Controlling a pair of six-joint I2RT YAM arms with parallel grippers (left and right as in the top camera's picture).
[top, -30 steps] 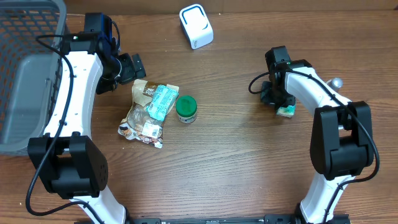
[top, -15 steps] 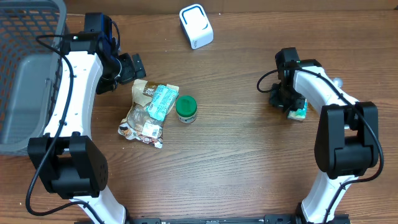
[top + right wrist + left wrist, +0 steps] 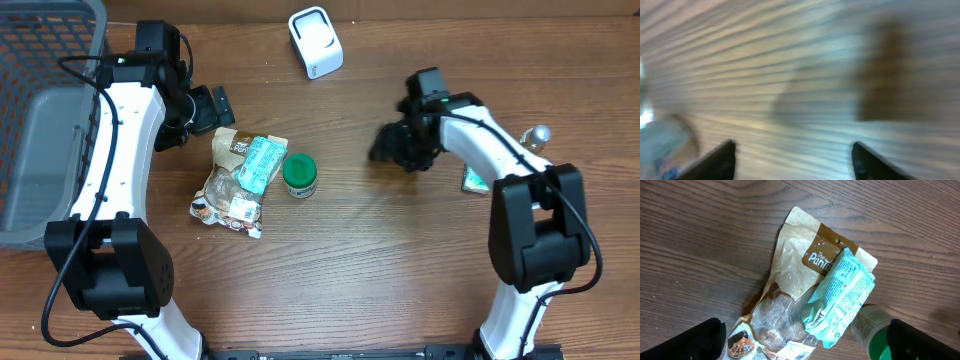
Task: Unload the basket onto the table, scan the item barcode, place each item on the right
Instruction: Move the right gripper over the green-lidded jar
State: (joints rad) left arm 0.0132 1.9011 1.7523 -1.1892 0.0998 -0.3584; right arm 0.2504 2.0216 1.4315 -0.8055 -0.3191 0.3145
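Observation:
A white barcode scanner (image 3: 315,42) stands at the table's back. A brown snack bag (image 3: 228,185), a teal packet (image 3: 260,162) lying on it and a green-lidded jar (image 3: 299,175) lie left of centre. The left wrist view shows the bag (image 3: 790,295), the packet (image 3: 842,297) and the jar (image 3: 875,332). My left gripper (image 3: 205,110) hovers open just behind the bag, near the bag's upper end. My right gripper (image 3: 390,150) is open and empty over bare wood mid-table, blurred (image 3: 795,160). A small teal item (image 3: 474,180) lies on the table to its right.
A grey mesh basket (image 3: 40,120) fills the far left edge. A small silver object (image 3: 540,133) sits near the right edge, behind the teal item.
My right gripper opened, left the small teal item on the table at the right and swung left toward the middle. The left arm has not moved.

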